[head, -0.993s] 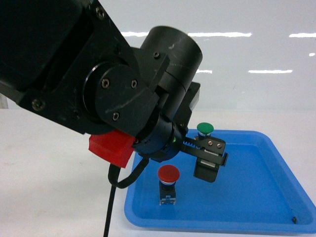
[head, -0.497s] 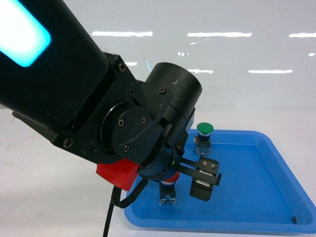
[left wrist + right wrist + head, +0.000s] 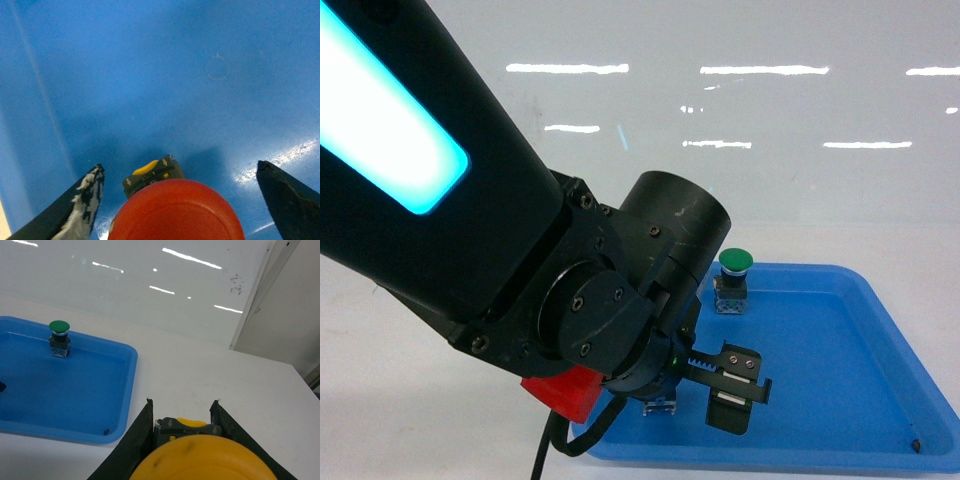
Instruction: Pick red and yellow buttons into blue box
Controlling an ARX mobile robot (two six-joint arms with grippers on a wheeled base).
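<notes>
The left arm (image 3: 470, 220), its link glowing cyan, is filling the left half of the head view and reaching down over the near left corner of the shallow blue tray (image 3: 840, 400), which is lying on the white worktop (image 3: 420, 400). The left claw (image 3: 735, 385) is standing wide, its two dark fingers (image 3: 80, 205) spreading apart on either side of the red button (image 3: 175, 212) without touching it in the left wrist view; the red cap is sitting between them at the lower edge of that view, with its grey body and a yellow mark showing just behind. In the head view only the clear base of this button (image 3: 660, 406) is showing beneath the wrist, near the tray's front rim. The green button (image 3: 734, 280) is standing upright near the tray's far edge, well apart from the left claw. A small dark speck (image 3: 916, 444) is lying in the tray's near right corner. Farther right, off the tray and above the bare worktop, the right claw (image 3: 182, 427) is closing narrowly on the yellow button (image 3: 205, 460), its two dark fingers (image 3: 137, 440) pressing against the button's body from both sides, the yellow cap filling the bottom of the right wrist view. The blue box is not appearing in any view.
</notes>
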